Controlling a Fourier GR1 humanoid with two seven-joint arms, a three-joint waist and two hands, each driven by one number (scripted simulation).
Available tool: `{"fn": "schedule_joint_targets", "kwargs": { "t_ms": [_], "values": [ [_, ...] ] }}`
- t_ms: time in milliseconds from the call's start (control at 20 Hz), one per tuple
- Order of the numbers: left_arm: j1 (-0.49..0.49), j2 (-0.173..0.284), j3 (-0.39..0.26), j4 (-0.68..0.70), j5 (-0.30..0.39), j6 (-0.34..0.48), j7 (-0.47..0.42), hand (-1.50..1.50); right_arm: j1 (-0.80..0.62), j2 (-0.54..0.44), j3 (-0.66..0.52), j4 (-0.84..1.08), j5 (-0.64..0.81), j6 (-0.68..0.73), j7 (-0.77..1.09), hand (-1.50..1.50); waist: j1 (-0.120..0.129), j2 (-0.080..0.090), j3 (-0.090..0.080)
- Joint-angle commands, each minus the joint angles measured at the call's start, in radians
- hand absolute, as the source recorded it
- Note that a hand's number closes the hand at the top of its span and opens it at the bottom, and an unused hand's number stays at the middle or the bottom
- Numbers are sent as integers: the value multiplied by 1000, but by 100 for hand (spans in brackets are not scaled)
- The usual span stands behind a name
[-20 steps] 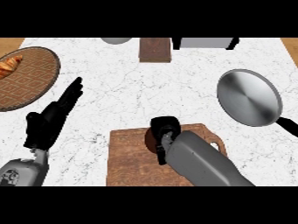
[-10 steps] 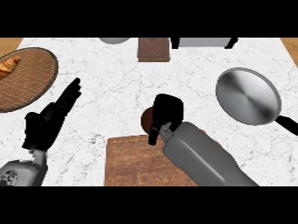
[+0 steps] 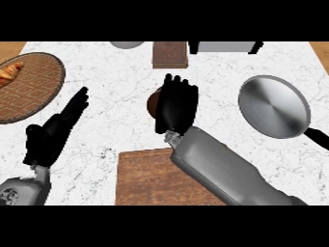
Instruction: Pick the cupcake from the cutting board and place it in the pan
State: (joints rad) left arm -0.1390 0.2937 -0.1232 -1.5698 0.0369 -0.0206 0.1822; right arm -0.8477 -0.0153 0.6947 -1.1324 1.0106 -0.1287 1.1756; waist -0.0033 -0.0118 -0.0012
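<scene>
— When you looked down at that moment, which step were you in?

— The carry, as I judged it. My right hand [image 3: 175, 107] was curled round the small dark-brown round cupcake [image 3: 153, 103], which peeped out only at the hand's left side; the rest was hidden behind my fingers. Hand and cupcake were out over the white marbled counter [image 3: 117, 62], beyond the far edge of the brown wooden cutting board [image 3: 153, 178], which lay below and behind my wrist.

— So the cupcake was off the board?

— It looked so. It sat in my grasp, apart from the board, though I could not tell how high it hung above the counter.

— And the pan?

— The round grey metal pan [image 3: 272, 106] with its black handle lay to the right of my hand, near but not touching, with bare counter between.

— What did the next move call for?

— A sideways travel to the right until the cupcake stood over the pan's middle, then a lowering and an opening of the fingers. I reckoned I had to clear the pan's rim on the way in.

— Your other hand?

— My left hand [image 3: 53, 132] rested well to the left, fingers straight, holding nothing, near the round brown woven plate [image 3: 32, 96] bearing a golden croissant [image 3: 4, 75].
</scene>
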Motion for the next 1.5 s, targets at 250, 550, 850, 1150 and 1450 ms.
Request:
{"fn": "schedule_joint_targets", "kwargs": {
  "t_ms": [250, 550, 850, 1150, 1450],
  "values": [
    [14, 27, 27, -15, 14, -29, -4, 0, 27, 15, -105, -89, 255, -132, 251, 150, -4, 4, 1],
    [-12, 6, 25, -15, 4, -9, 27, 0, 135, -17, -249, -170, 327, -252, 146, 150, -11, 9, 2],
    [-66, -2, 29, 18, -8, -20, 33, 0, 251, -77, -401, -118, 317, -357, -42, 150, -1, 15, 2],
    [-4, -20, 8, -39, -17, -34, 22, 0, 289, -164, -542, 13, 327, -472, -175, 150, 10, 14, 2],
    [-28, -41, 16, -30, -38, -25, 41, 0, 244, -250, -687, 255, 169, -636, -414, 150, 21, 19, 2]
  ]
}}
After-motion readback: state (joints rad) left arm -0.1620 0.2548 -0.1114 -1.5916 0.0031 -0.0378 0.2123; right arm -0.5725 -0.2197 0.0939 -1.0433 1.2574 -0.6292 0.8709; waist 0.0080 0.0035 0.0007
